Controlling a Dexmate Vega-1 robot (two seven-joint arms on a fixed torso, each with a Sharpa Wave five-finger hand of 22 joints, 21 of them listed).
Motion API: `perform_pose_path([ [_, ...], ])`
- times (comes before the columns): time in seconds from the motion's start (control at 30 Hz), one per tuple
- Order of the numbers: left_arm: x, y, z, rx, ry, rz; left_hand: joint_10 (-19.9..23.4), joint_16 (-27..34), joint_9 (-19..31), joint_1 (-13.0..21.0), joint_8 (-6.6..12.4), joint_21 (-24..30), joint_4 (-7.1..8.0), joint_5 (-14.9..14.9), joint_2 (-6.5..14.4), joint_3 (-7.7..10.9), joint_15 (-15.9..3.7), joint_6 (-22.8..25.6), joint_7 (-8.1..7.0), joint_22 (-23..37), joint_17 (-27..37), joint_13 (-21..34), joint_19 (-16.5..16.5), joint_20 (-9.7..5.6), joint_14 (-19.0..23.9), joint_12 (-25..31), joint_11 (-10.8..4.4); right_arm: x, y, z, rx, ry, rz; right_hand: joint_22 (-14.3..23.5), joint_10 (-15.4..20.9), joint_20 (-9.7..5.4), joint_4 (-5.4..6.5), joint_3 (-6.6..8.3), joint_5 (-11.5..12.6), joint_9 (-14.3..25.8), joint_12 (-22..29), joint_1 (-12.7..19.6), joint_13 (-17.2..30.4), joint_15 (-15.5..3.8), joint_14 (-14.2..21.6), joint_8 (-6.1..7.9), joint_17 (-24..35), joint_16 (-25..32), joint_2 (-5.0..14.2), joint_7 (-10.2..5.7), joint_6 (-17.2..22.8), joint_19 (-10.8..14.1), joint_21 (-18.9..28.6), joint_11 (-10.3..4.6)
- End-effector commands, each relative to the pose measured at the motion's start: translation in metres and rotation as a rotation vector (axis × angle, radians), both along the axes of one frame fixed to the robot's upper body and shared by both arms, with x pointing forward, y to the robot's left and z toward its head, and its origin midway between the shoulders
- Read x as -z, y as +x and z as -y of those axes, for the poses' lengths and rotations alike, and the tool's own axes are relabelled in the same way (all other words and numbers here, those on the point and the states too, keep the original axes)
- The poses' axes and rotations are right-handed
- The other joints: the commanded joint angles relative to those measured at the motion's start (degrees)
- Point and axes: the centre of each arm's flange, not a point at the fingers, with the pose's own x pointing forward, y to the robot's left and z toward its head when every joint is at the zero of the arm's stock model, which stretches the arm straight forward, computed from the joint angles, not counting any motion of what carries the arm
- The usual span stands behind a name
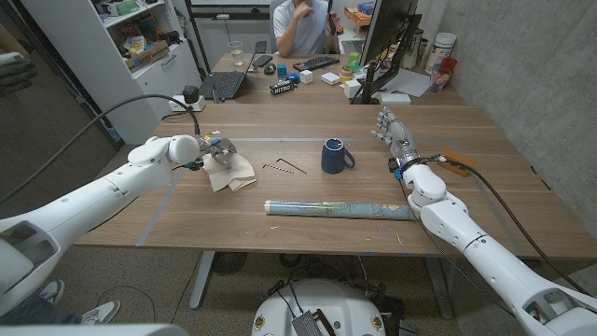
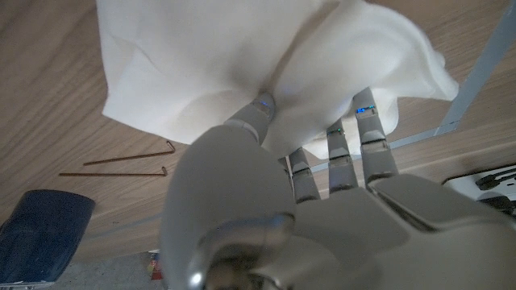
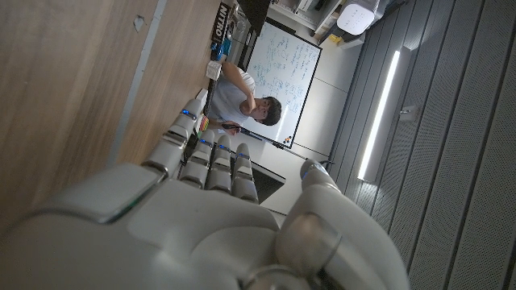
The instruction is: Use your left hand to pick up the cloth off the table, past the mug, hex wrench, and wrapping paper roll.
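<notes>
Paper roll (image 1: pixel 340 208) along the near table edge, left hand (image 1: pixel 207 149) grasping the cloth (image 1: pixel 230 172) at table left, wrench (image 1: pixel 284 168) then mug (image 1: pixel 334 156) to its right, right hand (image 1: pixel 391 130) empty, fingers extended and close together.

The robot's left arm reaches in from the near left corner and stretches across the table's left side. Its left hand (image 1: pixel 211 149) is at the far end of that reach, with fingers (image 2: pixel 260 113) pressed into a white cloth (image 1: pixel 231 171) and bunching it; the thumb and the other fingers close on the folds from opposite sides. The right arm comes in from the near right corner and runs up along the table's right side. The right hand (image 1: pixel 393 132) stands with its fingers (image 3: pixel 214 161) straight, close together and pointing away from the robot, holding nothing.
</notes>
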Motion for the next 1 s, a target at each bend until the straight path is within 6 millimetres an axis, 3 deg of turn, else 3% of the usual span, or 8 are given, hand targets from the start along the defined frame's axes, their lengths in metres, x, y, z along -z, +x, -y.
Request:
perform_pose_path([
  [0.03,0.036,-0.011,0.014,0.016,0.004,-0.027,11.3,1.1,1.4,1.6,1.98,0.3,-0.33,0.3,0.0,-0.29,-23.34,4.5,-1.10,0.2,2.5,2.8,17.9,-13.51,22.8,1.4,-6.80,0.002,-0.001,0.001,-0.011,0.010,0.010,0.3,0.6,0.31,-0.49,0.11,0.1,0.3,0.2,-0.4,0.1,0.13,0.3,0.10,0.0,0.5,-0.05,-0.01,0.4,0.5,0.4,0.02],
  [0.43,0.038,-0.022,0.014,0.013,-0.007,-0.019,14.0,2.4,3.2,4.0,4.72,0.7,-0.78,0.4,0.4,-0.63,-24.33,7.0,-1.25,0.2,3.4,5.3,18.1,-14.08,25.6,3.1,-7.14,0.005,-0.009,0.005,-0.013,0.019,0.020,0.3,0.6,0.30,-0.56,0.11,0.1,0.3,0.2,-0.5,0.1,0.14,0.3,0.08,0.0,0.5,-0.04,0.00,0.4,0.5,0.4,0.08],
  [0.63,0.040,-0.028,0.019,0.007,-0.006,0.011,15.5,3.7,4.9,5.6,6.80,1.6,-0.64,0.5,0.2,-1.41,-24.97,7.9,-0.85,0.2,4.5,8.3,18.9,-14.94,28.8,4.8,-6.48,0.005,-0.011,0.005,-0.020,0.013,0.022,0.3,0.6,0.28,-0.59,0.12,0.1,0.3,0.1,-0.5,0.1,0.19,0.3,0.07,0.0,0.4,-0.03,0.01,0.4,0.5,0.4,0.02],
  [0.8,0.039,-0.032,0.023,0.007,0.010,0.017,16.1,5.0,4.5,6.5,7.38,2.2,-0.51,0.6,0.1,-1.96,-25.50,8.9,-0.52,0.3,6.1,10.6,19.3,-16.37,30.9,6.0,-6.02,0.004,-0.012,0.004,-0.024,0.013,0.027,0.3,0.6,0.24,-0.63,0.13,0.1,0.3,0.2,-0.5,0.1,0.17,0.2,0.06,0.0,0.4,-0.01,0.00,0.4,0.5,0.4,0.16],
  [1.0,0.038,-0.036,0.027,-0.004,0.017,0.028,16.2,5.5,4.1,7.0,7.67,2.6,-0.37,0.6,-0.2,-2.38,-25.85,9.3,-0.47,0.3,7.2,12.6,19.2,-16.91,31.8,6.7,-5.91,0.004,-0.014,0.003,-0.030,0.015,0.029,0.3,0.6,0.21,-0.68,0.13,0.1,0.3,0.1,-0.6,0.1,0.14,0.2,0.06,0.0,0.4,-0.01,0.04,0.5,0.5,0.4,0.11],
])
